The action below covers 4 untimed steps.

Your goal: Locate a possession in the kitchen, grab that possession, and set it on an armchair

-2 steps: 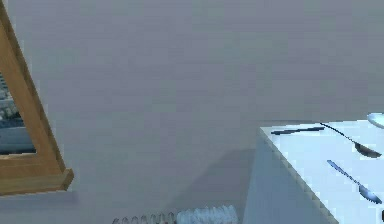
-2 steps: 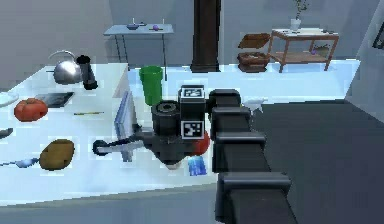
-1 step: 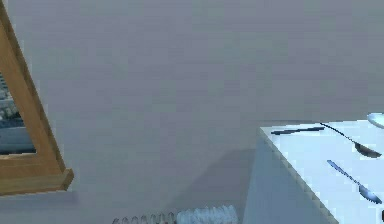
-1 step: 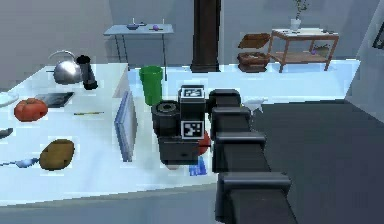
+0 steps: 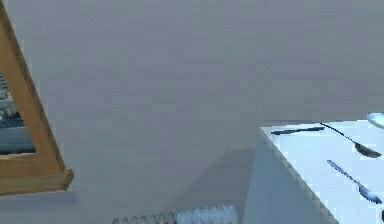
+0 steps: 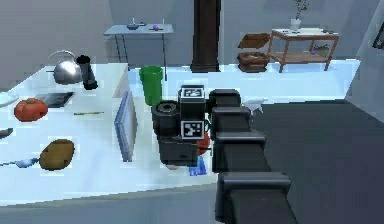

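Gripper (image 6: pixel 168 128) appears in arm side view as a dark body left of 2 white marker squares (image 6: pixel 192 96), at the far end of the dark arm bar (image 6: pixel 245 170); it stands over the white counter (image 6: pixel 100 178); its fingers cannot be made out against the items behind them, so whether it grasps anything cannot be told. Green cup (image 6: pixel 151 83) stands just beyond the gripper; upright blue-white panel (image 6: pixel 125 125) is just to its left; small red item (image 6: pixel 205 143) shows beside the gripper body at the arm's edge. Which counter item is the possession cannot be told; 1 candidate, a flat dark slab (image 6: pixel 55 100), lies just beside a red tomato (image 6: pixel 30 108) toward the counter's left, well apart from the gripper. Chrome kettle (image 6: pixel 68 70) and dark cylinder (image 6: pixel 88 72) stand at the far left of the counter; potato (image 6: pixel 57 153) lies nearer. Forward view: grey wall (image 5: pixel 180 80); wooden frame (image 5: pixel 30 130) at left; 2 spoons (image 5: pixel 352 177) on the white counter at right.
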Tool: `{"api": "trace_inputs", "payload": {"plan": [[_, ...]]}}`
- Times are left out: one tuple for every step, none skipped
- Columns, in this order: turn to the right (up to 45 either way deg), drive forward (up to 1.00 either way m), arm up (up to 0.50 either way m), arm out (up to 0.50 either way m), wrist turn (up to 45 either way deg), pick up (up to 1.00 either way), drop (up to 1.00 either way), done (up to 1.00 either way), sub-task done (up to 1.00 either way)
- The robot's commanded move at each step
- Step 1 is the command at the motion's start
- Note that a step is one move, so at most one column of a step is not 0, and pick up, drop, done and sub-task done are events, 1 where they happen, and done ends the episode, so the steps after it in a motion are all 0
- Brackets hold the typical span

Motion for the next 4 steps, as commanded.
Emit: {"api": "trace_inputs", "payload": {"plan": [[0.0, 0.0, -0.16, 0.0, 0.0, 0.0, 0.0, 0.0, 0.0], [0.0, 0.0, 0.0, 0.0, 0.0, 1.0, 0.0, 0.0, 0.0], [0.0, 0.0, 0.1, 0.0, 0.0, 0.0, 0.0, 0.0, 0.0], [0.0, 0.0, 0.06, 0.0, 0.0, 0.0, 0.0, 0.0, 0.0]]}}
